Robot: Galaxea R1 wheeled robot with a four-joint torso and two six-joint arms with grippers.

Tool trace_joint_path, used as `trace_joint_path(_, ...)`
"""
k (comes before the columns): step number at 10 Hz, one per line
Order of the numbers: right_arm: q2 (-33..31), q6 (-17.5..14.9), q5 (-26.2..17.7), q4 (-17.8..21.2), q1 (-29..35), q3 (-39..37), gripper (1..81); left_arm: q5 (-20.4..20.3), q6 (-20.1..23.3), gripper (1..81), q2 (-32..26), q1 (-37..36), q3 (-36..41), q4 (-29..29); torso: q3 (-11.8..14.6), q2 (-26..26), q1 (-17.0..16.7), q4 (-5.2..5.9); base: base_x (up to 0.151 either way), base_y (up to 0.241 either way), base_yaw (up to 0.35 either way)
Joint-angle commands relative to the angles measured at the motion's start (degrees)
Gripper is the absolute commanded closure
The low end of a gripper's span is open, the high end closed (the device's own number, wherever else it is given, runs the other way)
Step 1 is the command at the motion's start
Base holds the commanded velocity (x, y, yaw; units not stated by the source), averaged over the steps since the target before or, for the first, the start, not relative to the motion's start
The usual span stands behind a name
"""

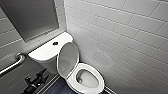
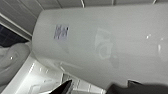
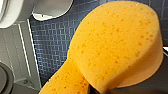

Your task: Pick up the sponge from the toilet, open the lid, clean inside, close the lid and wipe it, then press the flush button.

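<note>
Got the left gripper (image 1: pixel 43 75) spread open and empty, low on the left by the toilet (image 1: pixel 46 53) tank. With the lid (image 1: pixel 67 58) up already, looks like the clean-inside step. Holding the sponge (image 3: pixel 115 50) tight in the right gripper (image 3: pixel 107 89); probably needs lowering into the bowl (image 1: pixel 86 79).

Restroom: white toilet (image 1: pixel 98 76), white tiled walls (image 1: pixel 125 30), metal grab bar (image 1: pixel 15 63) on the side wall, dark blue mosaic floor (image 3: pixel 52 37).
</note>
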Motion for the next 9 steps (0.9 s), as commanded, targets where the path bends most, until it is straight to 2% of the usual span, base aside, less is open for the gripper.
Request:
trace_joint_path(1,-2.01,-0.18,-2.84,-1.11,1.01,1.06,81.1,4.26,0.32,1.0,-0.27,-4.24,1.86,12.75,0.00,0.00,0.00,0.00,0.000,0.000,0.000)
trace_joint_path(2,-2.01,-0.35,-2.93,-1.20,1.10,0.97,81.1,11.71,0.32,1.0,1.13,-4.33,1.16,22.31,0.00,0.00,0.00,0.00,0.000,0.000,0.000)
trace_joint_path(3,-2.19,-0.35,-2.93,-1.20,1.10,0.89,81.1,20.08,0.15,1.0,2.18,-4.41,1.06,34.33,0.00,0.00,0.00,0.00,0.000,0.000,0.000)
trace_joint_path(4,-2.62,-0.61,-3.01,-1.54,0.93,0.71,81.1,30.61,0.06,1.0,2.63,-4.24,3.22,47.63,0.00,0.00,0.00,0.00,0.000,0.000,0.000)
trace_joint_path(5,-3.41,-1.23,-3.10,-3.02,0.92,0.54,81.1,42.83,0.06,1.0,2.63,-3.03,7.61,58.72,0.00,0.00,0.00,0.00,0.000,0.000,0.000)
trace_joint_path(6,-4.02,-1.23,-3.19,-4.61,0.93,0.53,81.1,52.95,0.14,1.0,2.54,-1.27,11.92,65.80,0.00,0.00,0.00,0.00,0.000,0.000,0.000)
trace_joint_path(7,-4.56,-1.32,-3.19,-4.97,0.58,0.45,81.1,59.87,0.84,1.0,1.76,1.27,15.54,68.57,0.00,0.00,-0.02,0.00,0.000,0.000,0.000)
trace_joint_path(9,-5.79,-1.15,-2.84,-6.38,-0.48,0.71,81.1,61.32,4.10,1.0,-0.35,8.39,19.51,70.17,0.00,0.00,0.00,0.00,0.000,0.000,0.000)
